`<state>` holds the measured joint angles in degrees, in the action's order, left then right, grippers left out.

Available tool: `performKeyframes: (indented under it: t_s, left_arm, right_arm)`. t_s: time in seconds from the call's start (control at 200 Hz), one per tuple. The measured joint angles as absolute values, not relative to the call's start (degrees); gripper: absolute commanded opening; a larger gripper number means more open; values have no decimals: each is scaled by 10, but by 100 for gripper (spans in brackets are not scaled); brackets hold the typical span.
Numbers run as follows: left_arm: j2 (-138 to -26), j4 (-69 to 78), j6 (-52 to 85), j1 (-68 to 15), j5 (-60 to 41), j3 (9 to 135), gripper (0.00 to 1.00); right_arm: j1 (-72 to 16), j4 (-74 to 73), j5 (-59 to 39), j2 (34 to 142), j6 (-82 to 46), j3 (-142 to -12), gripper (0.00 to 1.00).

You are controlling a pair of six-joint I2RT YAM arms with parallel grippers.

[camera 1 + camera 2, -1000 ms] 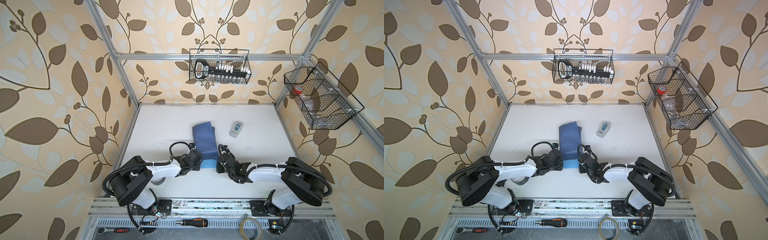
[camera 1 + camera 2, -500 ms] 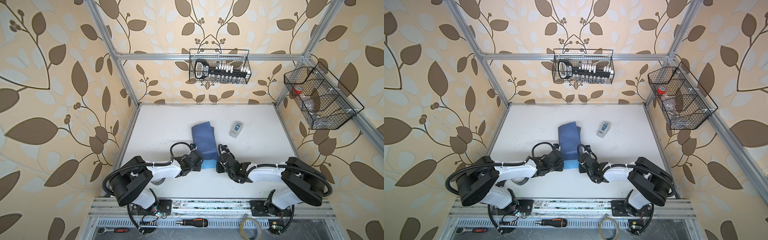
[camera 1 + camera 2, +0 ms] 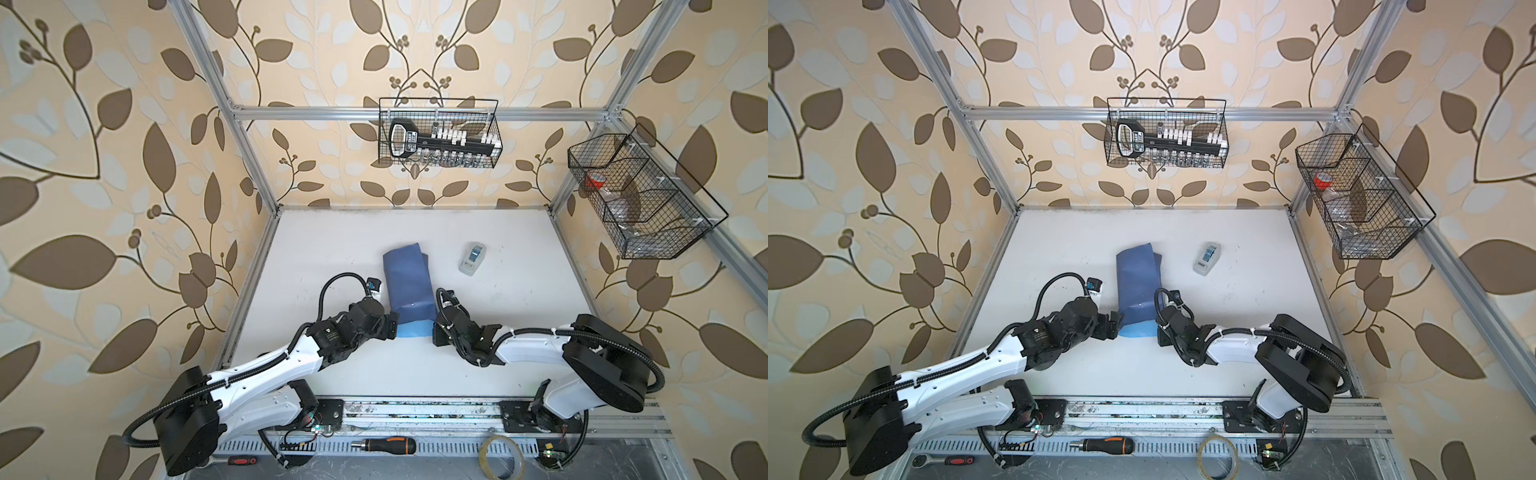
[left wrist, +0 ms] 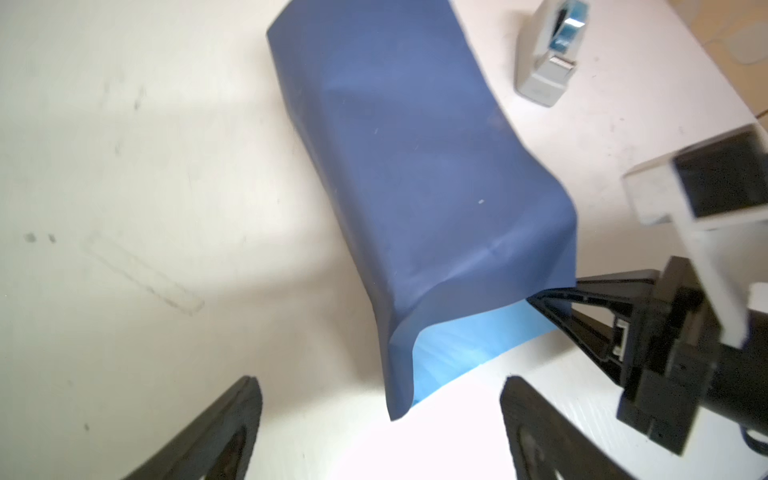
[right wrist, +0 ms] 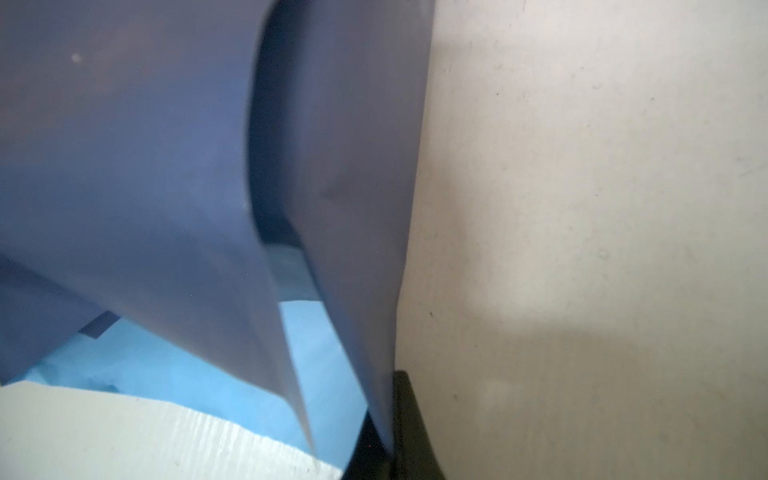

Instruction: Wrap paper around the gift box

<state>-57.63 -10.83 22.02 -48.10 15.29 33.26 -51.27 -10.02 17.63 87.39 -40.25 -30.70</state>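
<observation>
**Leaf-papered cell, white bench: wrap hangs on one clamp**

White bench [image 3: 498, 357] in an aluminium frame, leaf wallpaper all round. The paper [image 3: 407, 282] sits mid-bench, folded into a loose tunnel. Its dark face is out and its light face shows at the open near end. The left tool [image 4: 379, 380] is spread wide and grips nothing, just beside the near left corner. The right tool [image 3: 435, 331] is closed, pinching the right flap's edge by the look of the right wrist view.

Risks, my read:
- I see no tape on the seam. The flaps overlap loosely, so if the right tool lets go, the sheet likely springs open.
- A one-sided pull could skew or drag the paper off the box.
- Thin sheet, hard pinch: it could tear or crease at the clamp.
- Taping means a reach, since the tape dispenser [image 3: 472, 258] is well apart from both tools.

Hidden:
- The gift box shows in no view and is presumably under the hump. A dark sliver inside the tunnel in the right wrist view may be it, can't tell.
- The flap only partly covers the right tool's tips.
</observation>
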Motion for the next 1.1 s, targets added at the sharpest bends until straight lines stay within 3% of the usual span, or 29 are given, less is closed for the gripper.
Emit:
performKeyframes:
  t_s: [0.3, 0.475, 0.645, 1.1]
  left_arm:
    - [-626, -16, -127, -479, 134, 347, 93]
    - [-683, -5, -287, -424, 41, 365, 91]
    - [-737, -1, -365, -373, -30, 399, 86]
    - [-846, -7, -445, -372, -109, 469, 90]
  right_arm:
    - [-513, -101, 176, 874, -402, -307, 2]
    - [-513, -101, 176, 874, -402, -307, 1]
    - [-513, -101, 176, 874, -401, -307, 2]
    - [-512, -101, 176, 874, -400, -307, 1]
